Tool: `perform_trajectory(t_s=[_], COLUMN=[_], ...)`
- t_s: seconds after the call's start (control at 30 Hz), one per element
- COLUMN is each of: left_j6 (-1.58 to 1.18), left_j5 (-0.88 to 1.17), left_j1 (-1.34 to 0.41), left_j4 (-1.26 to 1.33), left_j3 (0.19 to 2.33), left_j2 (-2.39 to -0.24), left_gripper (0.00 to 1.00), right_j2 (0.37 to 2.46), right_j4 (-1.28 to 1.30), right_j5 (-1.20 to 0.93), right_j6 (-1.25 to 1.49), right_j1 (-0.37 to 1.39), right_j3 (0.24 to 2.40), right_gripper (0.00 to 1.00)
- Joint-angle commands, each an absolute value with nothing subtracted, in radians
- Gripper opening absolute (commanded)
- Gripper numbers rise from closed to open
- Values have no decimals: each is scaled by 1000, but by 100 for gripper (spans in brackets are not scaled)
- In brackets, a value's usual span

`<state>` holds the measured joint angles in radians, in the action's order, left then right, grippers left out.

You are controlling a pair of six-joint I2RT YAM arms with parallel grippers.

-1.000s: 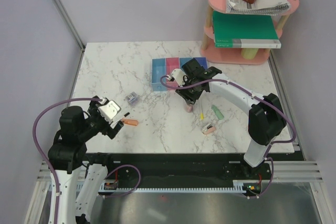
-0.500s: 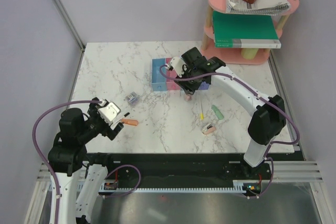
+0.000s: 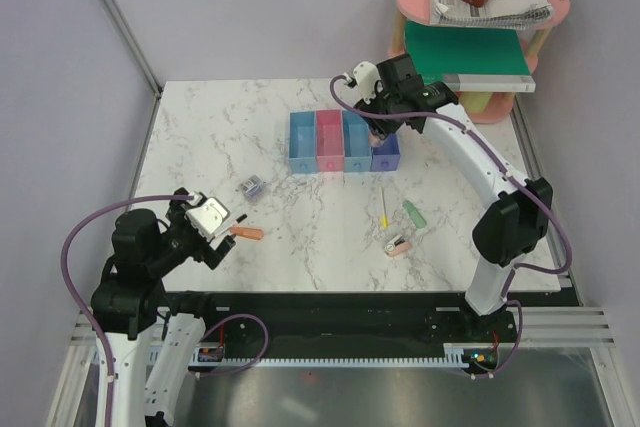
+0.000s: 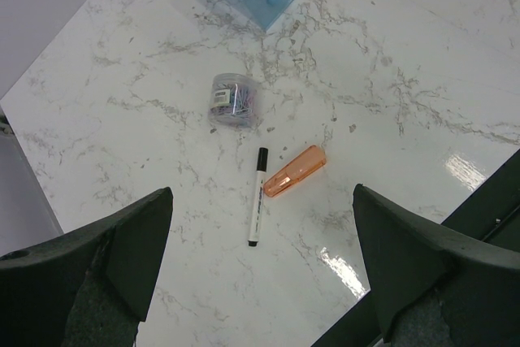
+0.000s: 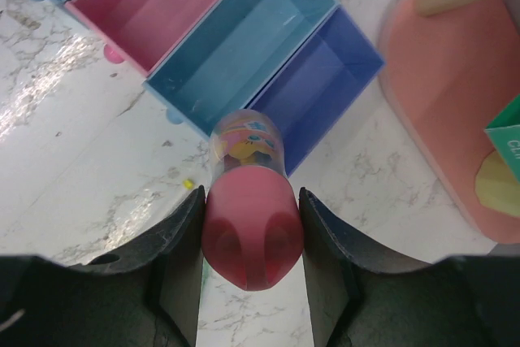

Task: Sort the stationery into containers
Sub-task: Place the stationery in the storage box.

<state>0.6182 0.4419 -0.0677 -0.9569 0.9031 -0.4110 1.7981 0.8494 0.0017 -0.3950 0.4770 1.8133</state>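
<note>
Near left, the left pincer (image 3: 225, 235) hangs spread above the desk (image 3: 200, 137), over the orange stick (image 4: 294, 171) and the black pen (image 4: 257, 197) just beside it. Near right lie the peach clip (image 3: 397, 245), yellow pen (image 3: 383, 209) and green cap (image 3: 412, 213). Farther off, the right pincer (image 5: 252, 233) pinches the pink cylinder (image 5: 246, 140) above the bins (image 3: 303, 142), over the near edge where the dark blue bin (image 5: 325, 79) meets its light blue neighbour.

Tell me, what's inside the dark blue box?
Nothing that shows: the dark blue bin looks empty where its floor is visible. One near corner is hidden behind the pink cylinder that the right gripper holds.
</note>
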Motion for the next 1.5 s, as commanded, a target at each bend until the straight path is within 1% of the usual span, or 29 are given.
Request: perform_trajectory(t_s=[0.0, 0.2, 0.53, 0.93, 1.17, 1.23, 1.33, 1.37, 1.4, 1.43, 1.47], left_j6=[626, 630, 640, 652, 650, 647, 644, 644, 644, 644, 644], left_j5=[419, 407, 417, 425, 440, 446, 451, 449, 449, 449, 449], left_j1=[-66, -66, -66, -66, -66, -66, -66, -66, -66, -66, -66], left_j4=[-973, -979, -979, -974, -968, -965, -960, -960, -959, -957, -956], left_j3=[907, 914, 903, 902, 893, 890, 885, 882, 879, 879, 873], left_j2=[-410, -417, -436, -445, -449, -448, -451, -451, -448, -448, -446], left_gripper=[99, 99, 98, 98, 98, 98, 98, 98, 98, 98, 98], right_j2=[1845, 1902, 1893, 1922, 1960, 1968, 1985, 1994, 1997, 1997, 1996], right_j4=[773, 746, 704, 710, 779, 784, 787, 787, 784, 784, 782], right_j5=[23, 34, 40, -44, -115, -120, -124, -123, -124, -124, -123], right_j6=[-410, -422, -436, -440, -462, -469, -474, -474, -476, -476, -474], right_j1=[463, 426, 362, 356, 356, 356, 357, 356, 357, 357, 356], right_j3=[1902, 1898, 1824, 1763, 1767, 1759, 1752, 1755, 1753, 1755, 1759], right_gripper=[1, 1, 0, 0, 1, 2, 9, 15, 19, 27, 31])
